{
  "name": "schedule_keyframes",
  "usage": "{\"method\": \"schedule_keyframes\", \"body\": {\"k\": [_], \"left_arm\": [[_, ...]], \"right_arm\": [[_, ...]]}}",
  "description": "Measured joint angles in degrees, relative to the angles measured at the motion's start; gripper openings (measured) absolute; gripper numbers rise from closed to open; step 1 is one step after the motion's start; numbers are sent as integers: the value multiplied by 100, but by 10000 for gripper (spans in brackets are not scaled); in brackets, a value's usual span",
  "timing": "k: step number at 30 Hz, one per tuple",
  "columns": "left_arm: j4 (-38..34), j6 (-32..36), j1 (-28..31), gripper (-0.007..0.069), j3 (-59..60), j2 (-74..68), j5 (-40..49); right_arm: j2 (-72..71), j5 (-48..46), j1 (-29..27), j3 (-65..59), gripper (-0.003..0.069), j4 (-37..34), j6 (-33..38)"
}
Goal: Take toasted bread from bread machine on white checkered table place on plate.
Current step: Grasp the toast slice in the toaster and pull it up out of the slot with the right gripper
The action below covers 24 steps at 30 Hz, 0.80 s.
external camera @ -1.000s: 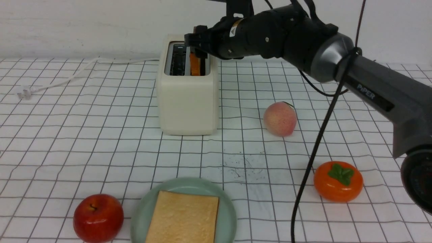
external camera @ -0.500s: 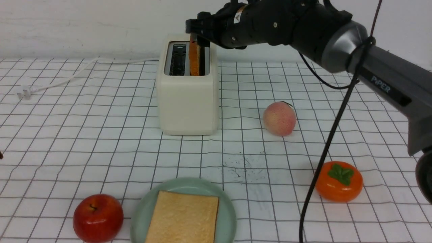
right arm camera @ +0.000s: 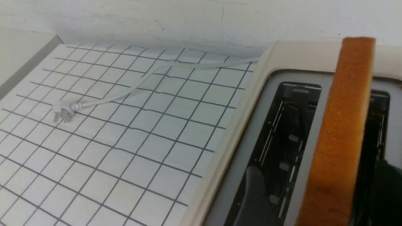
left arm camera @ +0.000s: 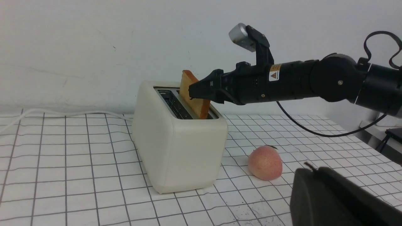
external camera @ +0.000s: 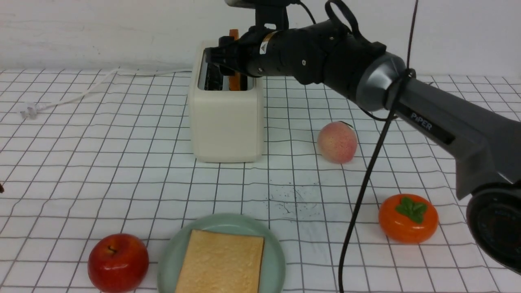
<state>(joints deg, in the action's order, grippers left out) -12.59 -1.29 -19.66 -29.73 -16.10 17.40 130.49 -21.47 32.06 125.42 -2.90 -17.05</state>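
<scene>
A plain white wall (external camera: 101, 32), faintly scuffed and crossed by a few thin hairline marks, stands in soft even light, with a bare cream surface (right arm camera: 19, 50) lying at its foot.

On my checkered table (external camera: 101, 162) I see the toaster (external camera: 226, 118) at the back, cord (external camera: 81, 95) trailing left, peach (external camera: 337, 143) and persimmon (external camera: 408, 219) right, plate (external camera: 171, 252) and apple (external camera: 118, 262) nearest.

Peach (external camera: 337, 142) right of bread machine (external camera: 226, 122); left flank free.

Right arm (external camera: 325, 61): black-grey shell, white PIPER lettering (external camera: 421, 121), yellow sticker (left arm camera: 275, 75), black cable (external camera: 366, 175); right gripper (left arm camera: 194, 90) black.
</scene>
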Motion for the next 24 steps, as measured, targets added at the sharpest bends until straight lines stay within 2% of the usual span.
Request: {"method": "schedule_keyframes", "body": {"k": [3, 8, 12, 15, 24], "left_arm": [[-12, 0, 0, -13, 0, 0, 4], [-16, 0, 0, -13, 0, 0, 4], [-16, 0, 0, -13, 0, 0, 4], [-16, 0, 0, -13, 0, 0, 4], [-16, 0, 0, -13, 4, 0, 4]], "right_arm": [[35, 0, 0, 0, 427, 290, 0], [34, 0, 0, 0, 333, 571, 0], [34, 6, 0, 0, 177, 730, 0], [34, 17, 0, 0, 111, 761, 0], [-207, 25, 0, -11, 104, 612, 0]]}}
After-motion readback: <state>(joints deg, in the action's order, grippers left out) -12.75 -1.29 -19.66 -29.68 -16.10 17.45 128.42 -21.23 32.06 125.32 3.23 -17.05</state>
